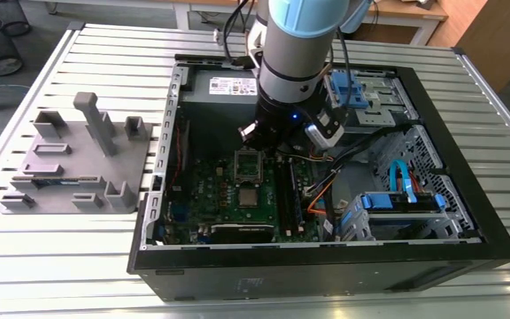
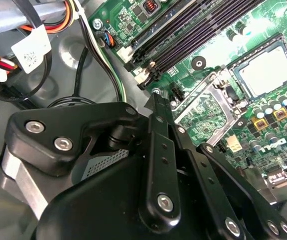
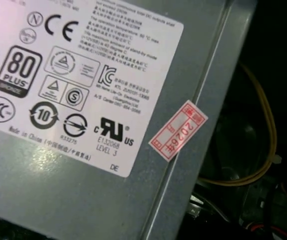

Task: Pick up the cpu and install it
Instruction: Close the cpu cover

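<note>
The cpu (image 1: 249,197) is a small silver square lying flat in its socket on the green motherboard (image 1: 210,193), inside the open computer case. In the second wrist view the cpu (image 2: 266,72) shows the same way. Beside it the silver socket frame (image 1: 249,164) with a hollow middle stands flipped open, also seen in the second wrist view as the frame (image 2: 203,107). My gripper (image 1: 275,139) hangs inside the case just above and beside that frame, apart from the cpu. Its black linkage (image 2: 156,150) fills the near part of the second wrist view.
The black case wall (image 1: 326,266) surrounds the board. A grey power supply (image 1: 220,85), whose label (image 3: 73,75) faces the first wrist camera, sits at the back. Drive bays with blue clips (image 1: 401,203) and loose cables (image 1: 321,193) lie to the exterior view's right. A grey fixture plate (image 1: 69,166) stands on the slatted table to the left.
</note>
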